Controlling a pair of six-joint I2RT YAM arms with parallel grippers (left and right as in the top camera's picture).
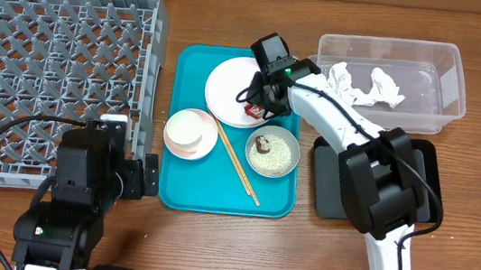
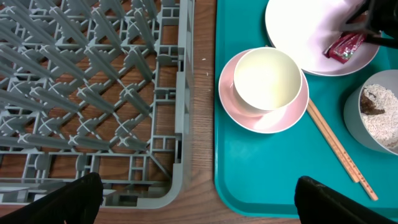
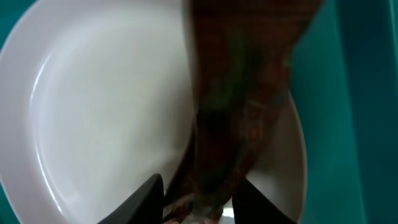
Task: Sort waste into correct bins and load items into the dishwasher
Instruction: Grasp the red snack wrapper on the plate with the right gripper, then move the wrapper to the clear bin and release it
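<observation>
Can't resolve the wrapper in the right wrist view, just a red-brown blur; see only part of the plate there, cut by the edges; from overhead, find the black tray mostly hidden under the right arm; lose part of the grey bowl past the left wrist view's right edge.

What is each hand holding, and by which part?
The right hand pinches the red snack wrapper by its end, over the white plate. The left hand is open, holding nothing.
</observation>
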